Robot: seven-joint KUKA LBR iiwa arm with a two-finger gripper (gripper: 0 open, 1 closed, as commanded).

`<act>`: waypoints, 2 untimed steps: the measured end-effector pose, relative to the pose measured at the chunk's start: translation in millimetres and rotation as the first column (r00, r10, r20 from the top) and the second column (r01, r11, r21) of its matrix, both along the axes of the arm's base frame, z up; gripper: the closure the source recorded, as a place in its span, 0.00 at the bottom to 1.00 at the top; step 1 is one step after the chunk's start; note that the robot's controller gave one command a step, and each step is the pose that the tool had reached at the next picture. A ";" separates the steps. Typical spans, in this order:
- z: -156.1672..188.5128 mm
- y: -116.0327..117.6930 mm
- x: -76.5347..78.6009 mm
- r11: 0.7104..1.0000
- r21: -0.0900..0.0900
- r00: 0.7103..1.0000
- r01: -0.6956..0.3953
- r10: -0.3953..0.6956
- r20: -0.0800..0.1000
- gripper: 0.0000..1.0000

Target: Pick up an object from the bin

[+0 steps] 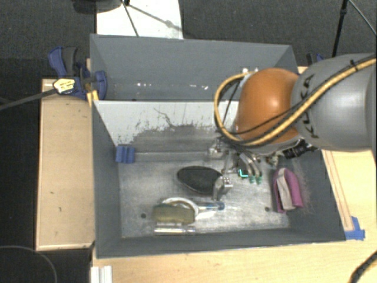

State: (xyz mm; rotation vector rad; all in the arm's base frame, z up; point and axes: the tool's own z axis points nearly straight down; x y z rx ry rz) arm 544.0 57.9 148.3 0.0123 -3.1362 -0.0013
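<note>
My gripper (226, 181) hangs low in the middle of the bin, right at the right end of a black oval thing (196, 178) that lies flat on the floor. Whether it touches that black thing is hard to tell. Just below the black oval, near the front wall, lies an olive-brown pad with a white rim (174, 213), and a thin pale strip with a blue tip (215, 206) runs off its right side. To the right of the gripper lies a purple and pink object (287, 188).
A small blue piece (125, 154) sits at the back left corner of the bin floor. The left half of the floor is scuffed metal. The arm and its orange cover hang over the bin's right back part.
</note>
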 end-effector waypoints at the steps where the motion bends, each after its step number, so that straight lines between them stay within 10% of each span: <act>1: -76.3 1.0 16.8 0.994 0.002 0.994 0.110 -0.110 0.012 0.00; 2: -73.2 0.9 18.9 0.994 0.003 0.994 0.111 -0.111 0.019 1.00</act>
